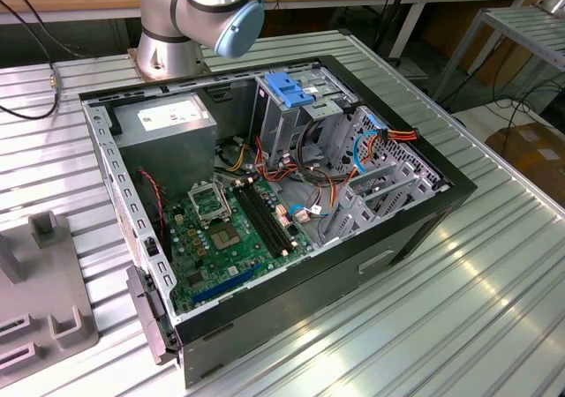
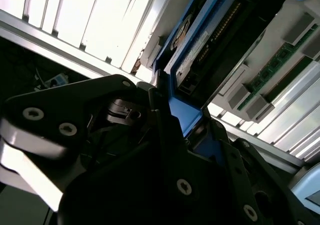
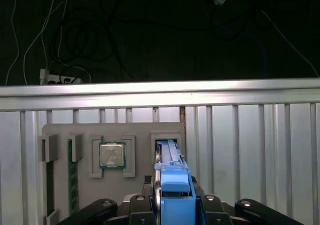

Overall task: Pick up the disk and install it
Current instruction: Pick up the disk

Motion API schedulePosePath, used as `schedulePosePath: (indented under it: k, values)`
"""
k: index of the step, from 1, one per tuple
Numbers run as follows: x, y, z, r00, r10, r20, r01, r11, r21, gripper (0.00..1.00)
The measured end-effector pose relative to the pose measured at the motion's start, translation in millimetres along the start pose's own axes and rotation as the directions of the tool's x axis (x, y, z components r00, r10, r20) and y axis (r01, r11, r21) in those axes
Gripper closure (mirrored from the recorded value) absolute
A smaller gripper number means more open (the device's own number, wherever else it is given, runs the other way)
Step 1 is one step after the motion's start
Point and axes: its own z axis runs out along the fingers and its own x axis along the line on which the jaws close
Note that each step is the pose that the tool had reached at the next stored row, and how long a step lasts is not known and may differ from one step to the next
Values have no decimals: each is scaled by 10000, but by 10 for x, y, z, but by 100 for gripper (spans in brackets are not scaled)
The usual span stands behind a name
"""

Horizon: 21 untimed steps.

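While the pick-up is under way, the hand (image 3: 175, 201) is clamped on the disk (image 3: 175, 177), upright at its slot in the grey tray (image 3: 140, 132) near the edge of the worktop (image 3: 250, 145). The lift likely calls for a firm, straight hold.

No text, brand, number or sign is legible. The white label (image 1: 174, 108) on the grey power-supply box (image 1: 163, 132), toward the exterior view's left, carries print too fine to read. The pale label strip (image 2: 192, 55) on the disk (image 2: 215, 35) shows only specks in the second wrist view. The processor (image 3: 112, 155) bears faint, unreadable markings in the first wrist view.
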Motion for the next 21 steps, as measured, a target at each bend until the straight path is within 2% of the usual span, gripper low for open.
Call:
schedulePosePath:
  k: [2,3,21]
  values:
    - [0,0,-40,10000,0,-1,0,10000,-2,63]
    - [1,2,-94,10000,0,-1,0,10000,-2,63]
    - [2,4,-229,10000,0,0,0,10000,-1,63]
